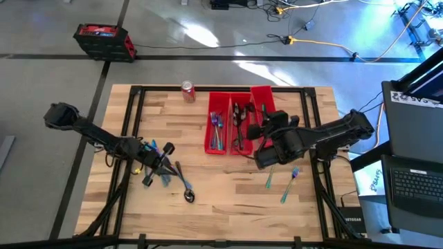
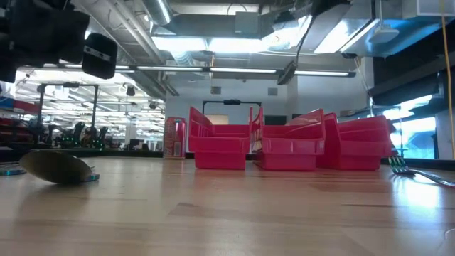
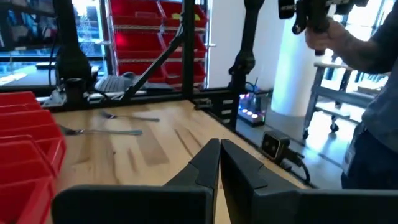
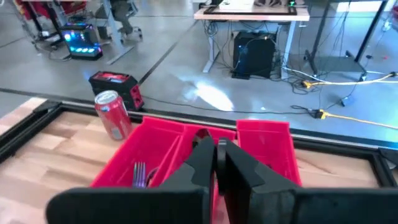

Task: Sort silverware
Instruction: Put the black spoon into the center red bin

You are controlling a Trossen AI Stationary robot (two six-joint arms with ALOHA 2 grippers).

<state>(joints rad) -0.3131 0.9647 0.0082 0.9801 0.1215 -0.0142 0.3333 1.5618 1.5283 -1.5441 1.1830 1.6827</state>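
we see the left claw closed and empty, hanging over the surface toward 8 o'clock from its centre, just beside a loose cluster of silverware with a dark spoon at the cluster's 5 o'clock edge. in the left wrist view its fingers press together with nothing between them, and two forks lie apart on the wood beyond. the right claw is closed on a dark spoon, held above the three red bins that sit at about 12 o'clock on the surface. the first bin holds teal forks, the middle bin dark spoons; what the third holds we cannot tell. two more teal pieces lie on the wood at 4 o'clock, near the right arm. a red soda can stands at the far edge, at 11 o'clock, just beside the bins. in the low view a spoon bowl rests on the wood, well apart from the bins
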